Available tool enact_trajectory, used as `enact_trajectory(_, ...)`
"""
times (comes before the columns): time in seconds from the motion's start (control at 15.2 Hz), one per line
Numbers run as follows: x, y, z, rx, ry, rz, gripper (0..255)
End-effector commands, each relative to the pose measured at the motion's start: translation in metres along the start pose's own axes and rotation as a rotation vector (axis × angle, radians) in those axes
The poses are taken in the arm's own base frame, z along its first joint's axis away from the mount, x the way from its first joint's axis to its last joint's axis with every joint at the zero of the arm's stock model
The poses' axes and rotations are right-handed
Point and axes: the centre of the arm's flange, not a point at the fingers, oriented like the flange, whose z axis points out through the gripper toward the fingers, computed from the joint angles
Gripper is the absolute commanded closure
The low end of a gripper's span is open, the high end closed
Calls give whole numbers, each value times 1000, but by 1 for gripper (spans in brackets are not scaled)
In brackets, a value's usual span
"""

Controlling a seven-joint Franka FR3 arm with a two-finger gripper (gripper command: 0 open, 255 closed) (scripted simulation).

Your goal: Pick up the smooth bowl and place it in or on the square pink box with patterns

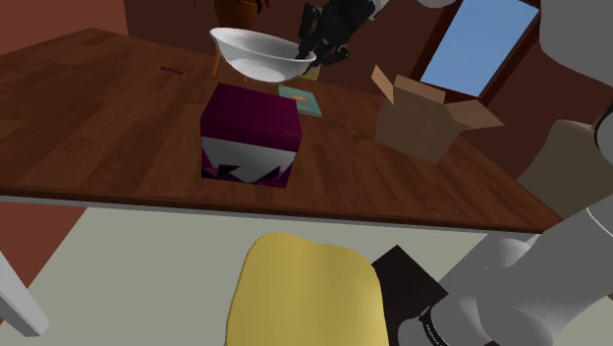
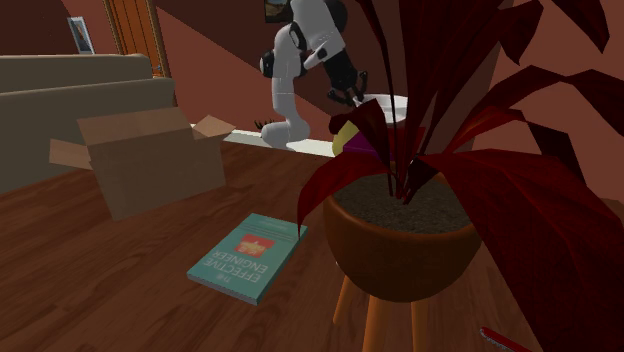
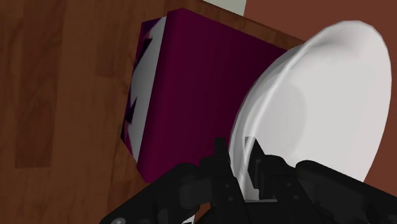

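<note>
Closest to the lens, the black gripper [image 3: 238,159] is clamped on the thin rim of a white bowl [image 3: 318,108], one finger inside and one outside. The pickup looks done: the bowl hangs in the air above the wooden table [image 1: 98,98], near the box [image 3: 203,83] but not yet over it (judging by the shoulder view). Placing and releasing remain. The bowl is smooth, rounded and faintly glossy. The box is a cube with a flat magenta top and jagged white-and-dark patterned sides.
</note>
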Motion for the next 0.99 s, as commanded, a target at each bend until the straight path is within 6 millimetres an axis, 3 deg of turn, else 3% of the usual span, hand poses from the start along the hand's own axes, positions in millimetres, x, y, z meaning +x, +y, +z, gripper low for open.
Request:
enact_trajectory(0.0, -1, 5, 9, 0, 1, 0, 255)
enact_trajectory(0.66, -2, 31, 54, 0, 1, 0, 255)
enact_trajectory(0.92, -2, 31, 54, 0, 1, 0, 255)
